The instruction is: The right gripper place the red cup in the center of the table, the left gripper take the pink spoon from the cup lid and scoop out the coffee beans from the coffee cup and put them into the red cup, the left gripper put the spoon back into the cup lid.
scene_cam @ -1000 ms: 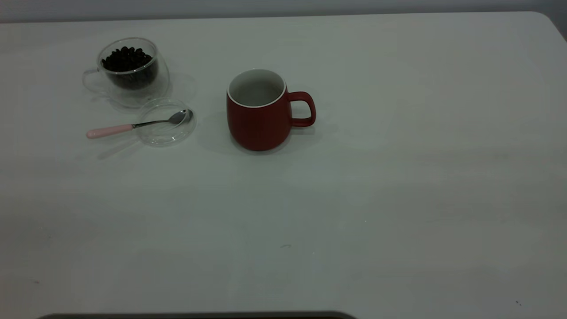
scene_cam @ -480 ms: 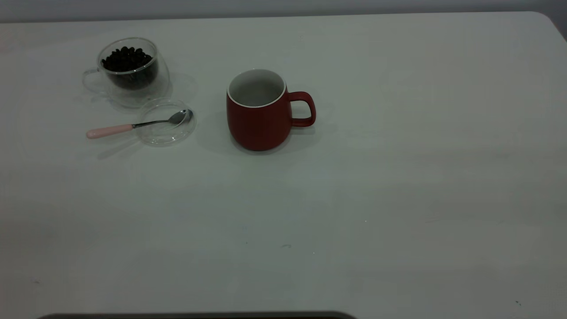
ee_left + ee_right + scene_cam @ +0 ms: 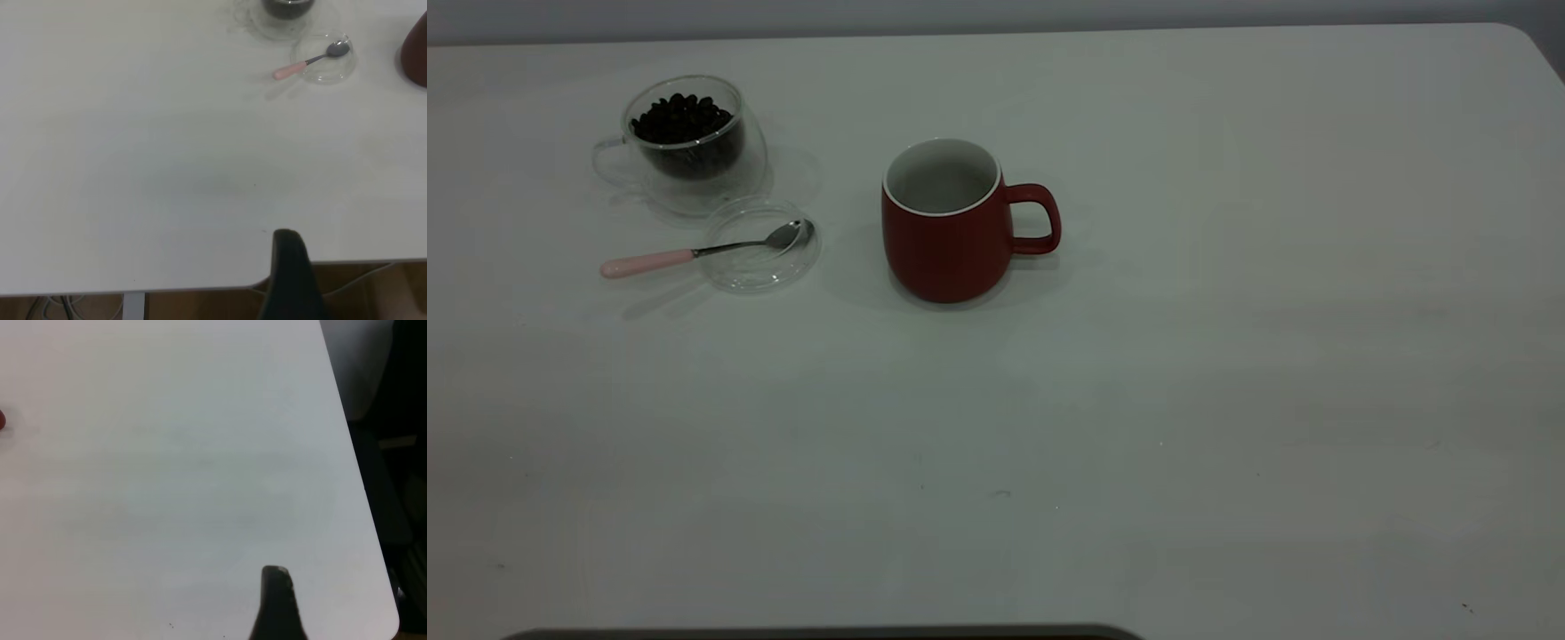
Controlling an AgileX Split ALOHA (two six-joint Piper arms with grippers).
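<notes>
Since pink spoon [image 3: 694, 252] light, slippery: pinch pink handle overhanging cup lid [image 3: 758, 246]; both jaws' state unclear.

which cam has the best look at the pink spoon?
Exterior view: the pink spoon shows whole, bowl in the cup lid, pink handle sticking out over the table. The left wrist view shows it whole too, but far off. The right wrist view doesn't show it.
</notes>
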